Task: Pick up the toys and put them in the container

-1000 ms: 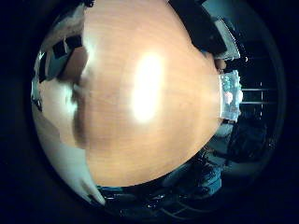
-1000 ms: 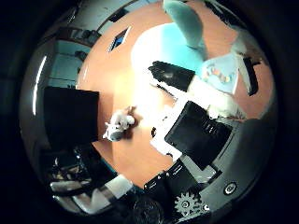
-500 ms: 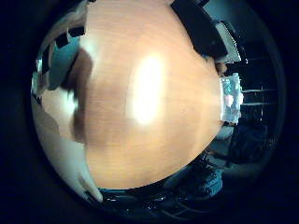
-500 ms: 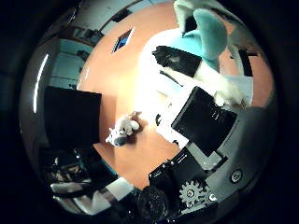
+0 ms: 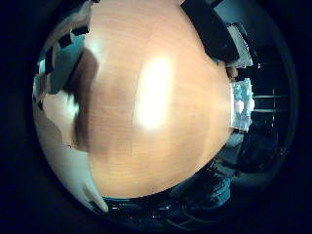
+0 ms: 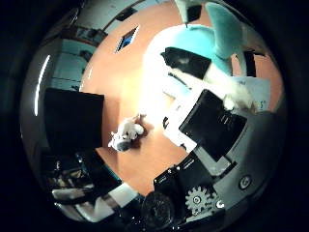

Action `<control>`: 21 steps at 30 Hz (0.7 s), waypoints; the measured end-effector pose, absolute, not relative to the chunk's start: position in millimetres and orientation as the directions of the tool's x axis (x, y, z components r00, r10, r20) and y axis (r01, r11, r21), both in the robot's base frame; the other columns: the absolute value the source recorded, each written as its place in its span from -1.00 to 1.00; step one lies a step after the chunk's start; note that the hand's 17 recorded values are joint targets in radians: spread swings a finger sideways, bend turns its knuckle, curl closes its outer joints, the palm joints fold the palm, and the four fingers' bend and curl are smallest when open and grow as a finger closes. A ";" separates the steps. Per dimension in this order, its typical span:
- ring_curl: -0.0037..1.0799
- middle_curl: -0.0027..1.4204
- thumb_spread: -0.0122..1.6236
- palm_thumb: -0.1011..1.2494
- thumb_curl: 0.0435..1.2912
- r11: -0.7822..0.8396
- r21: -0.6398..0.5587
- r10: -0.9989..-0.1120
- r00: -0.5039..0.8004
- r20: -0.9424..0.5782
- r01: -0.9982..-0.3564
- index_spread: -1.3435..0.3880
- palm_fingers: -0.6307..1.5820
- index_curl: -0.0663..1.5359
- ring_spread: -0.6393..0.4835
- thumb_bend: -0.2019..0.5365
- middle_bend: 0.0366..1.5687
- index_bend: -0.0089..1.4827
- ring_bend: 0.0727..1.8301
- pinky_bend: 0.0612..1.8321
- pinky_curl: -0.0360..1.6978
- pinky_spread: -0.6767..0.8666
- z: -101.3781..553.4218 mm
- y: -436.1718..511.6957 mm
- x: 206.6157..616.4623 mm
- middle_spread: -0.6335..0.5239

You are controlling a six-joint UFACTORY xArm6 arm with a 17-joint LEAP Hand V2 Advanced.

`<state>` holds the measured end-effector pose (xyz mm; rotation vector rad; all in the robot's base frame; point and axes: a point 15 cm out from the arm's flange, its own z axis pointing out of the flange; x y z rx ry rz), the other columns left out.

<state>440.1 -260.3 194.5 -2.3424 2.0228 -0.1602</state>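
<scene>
Thumb-side palm view shows an orange wooden table (image 6: 113, 77) with a small white plush toy (image 6: 124, 135) lying beside a black monitor (image 6: 72, 125). The hand (image 6: 207, 121) grips a teal and white plush toy (image 6: 219, 43); a clear container (image 5: 241, 105) sits at the table's far edge.

A small white plush toy (image 6: 126, 135) lies on the wooden table (image 6: 116, 82).

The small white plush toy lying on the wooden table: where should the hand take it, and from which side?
Probably from above, fingers closing across the small white plush toy at its rounded middle. It lies flat on the wooden table with bare wood around it; its limbs look too thin to hold.
</scene>
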 end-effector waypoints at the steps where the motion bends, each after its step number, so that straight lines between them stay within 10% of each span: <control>1: 0.00 -0.14 0.29 0.13 -0.69 -0.153 -0.103 -0.988 0.148 0.052 -0.983 -0.03 0.30 -0.40 -0.46 -0.55 0.02 -0.80 0.25 0.21 -0.26 -0.75 196.9 -259.8 440.3 -0.47; 21: -0.24 -0.24 0.21 -0.06 -0.64 -0.246 -0.104 -0.969 0.242 0.050 -0.964 0.04 -0.12 -0.39 -0.37 -0.53 -0.25 -0.58 -0.10 -0.27 -0.51 -0.02 209.4 -210.0 459.9 -0.36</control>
